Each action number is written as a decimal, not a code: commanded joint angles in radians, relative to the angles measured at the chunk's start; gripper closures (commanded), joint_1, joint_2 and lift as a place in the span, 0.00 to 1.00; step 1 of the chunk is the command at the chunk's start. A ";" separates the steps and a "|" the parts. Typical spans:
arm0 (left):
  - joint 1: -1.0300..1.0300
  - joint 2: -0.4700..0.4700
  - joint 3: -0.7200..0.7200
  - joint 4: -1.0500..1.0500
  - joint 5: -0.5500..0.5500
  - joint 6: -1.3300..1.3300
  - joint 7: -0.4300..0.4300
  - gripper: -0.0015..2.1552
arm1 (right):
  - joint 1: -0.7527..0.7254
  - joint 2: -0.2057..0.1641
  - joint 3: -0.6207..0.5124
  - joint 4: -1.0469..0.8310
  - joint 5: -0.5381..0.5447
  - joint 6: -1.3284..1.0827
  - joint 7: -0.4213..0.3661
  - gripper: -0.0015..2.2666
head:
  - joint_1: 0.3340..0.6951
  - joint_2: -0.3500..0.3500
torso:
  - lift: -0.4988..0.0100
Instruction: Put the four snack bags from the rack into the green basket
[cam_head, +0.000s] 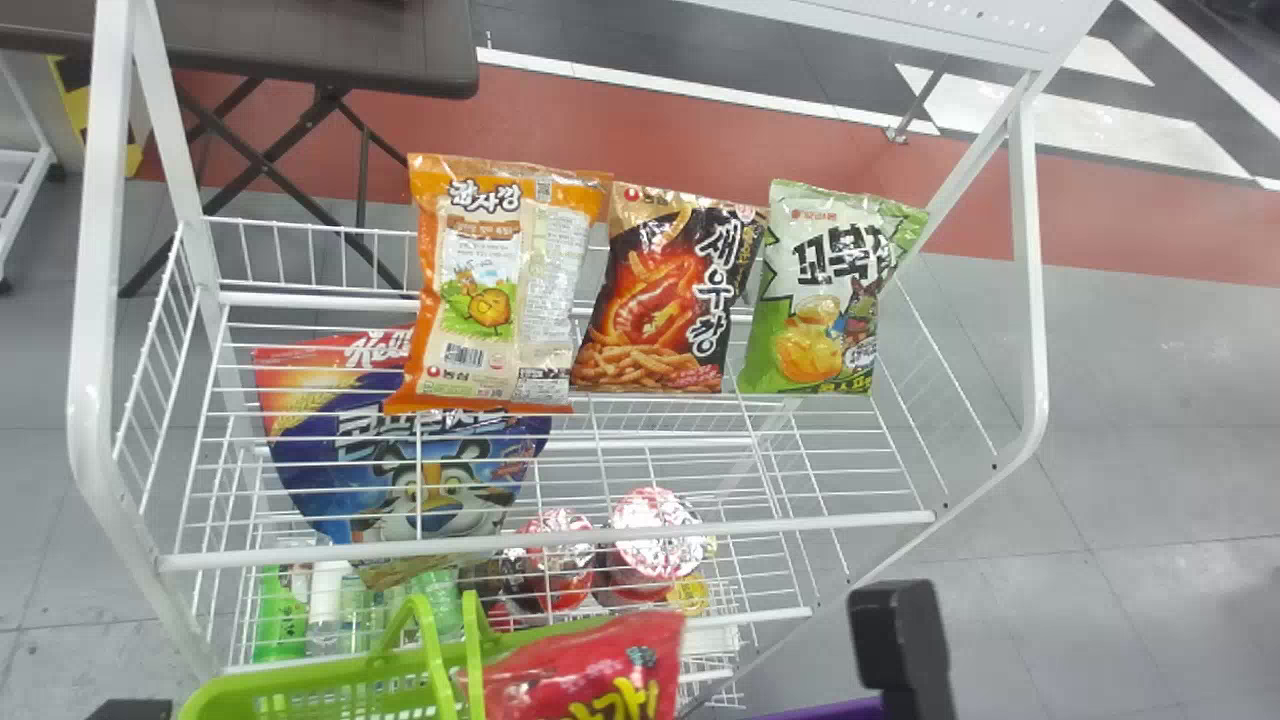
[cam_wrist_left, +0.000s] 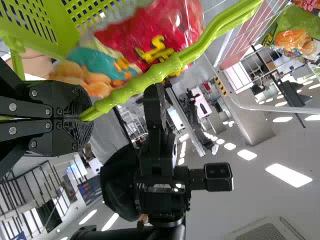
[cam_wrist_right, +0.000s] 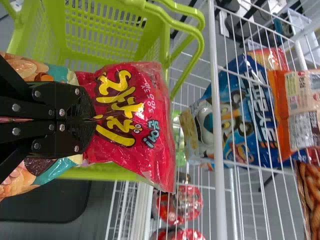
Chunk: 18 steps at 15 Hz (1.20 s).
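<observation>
A red snack bag (cam_head: 600, 672) with yellow lettering hangs over the green basket (cam_head: 250, 682) at the foot of my head view, clenched at its middle by my right end effector (cam_wrist_right: 95, 119) as I run the rig from afar; whether any of it dips below the rim I cannot tell. The black end of my right arm (cam_head: 903, 650) rises at the head view's lower right. My left end effector (cam_wrist_left: 86, 119) is closed around the basket's green handle (cam_wrist_left: 162, 71), close by the bag. Beyond the basket, three more snack bags lie side by side on the upper shelf of the white wire rack (cam_head: 88, 400): an orange bag (cam_head: 490, 290) on the left, a black bag (cam_head: 665, 300) in the middle and a green-and-white bag (cam_head: 830, 295) on the right. Lower, seen through the wires, a blue cereal bag (cam_head: 440, 490) sits under the orange one, with a green bottle (cam_head: 282, 615) and foil-topped red cups (cam_head: 655, 535) farther down. Behind the rack, a dark folding table (cam_head: 320, 45) stands by a red floor strip (cam_head: 650, 130)
</observation>
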<state>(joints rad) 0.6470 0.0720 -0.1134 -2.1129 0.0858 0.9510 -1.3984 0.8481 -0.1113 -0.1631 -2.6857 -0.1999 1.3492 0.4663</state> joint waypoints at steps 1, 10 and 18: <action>0.002 0.000 -0.014 0.001 -0.005 -0.001 0.001 0.99 | -0.001 -0.002 0.082 0.064 0.008 -0.132 -0.029 0.85 | 1.00 0.00 | 0.97; -0.003 0.000 -0.011 0.024 -0.003 -0.047 -0.013 0.99 | 0.009 -0.067 0.252 0.126 0.094 -0.159 -0.070 0.81 | 1.00 0.00 | 0.97; -0.010 0.000 -0.011 0.033 0.002 -0.047 -0.011 0.99 | 0.023 -0.077 0.191 0.118 0.083 -0.248 -0.094 0.02 | 1.00 0.00 | 0.97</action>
<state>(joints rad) 0.6352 0.0721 -0.1242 -2.0800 0.0873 0.9043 -1.4098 0.8743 -0.1908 0.0368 -2.5658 -0.1142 1.1446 0.3783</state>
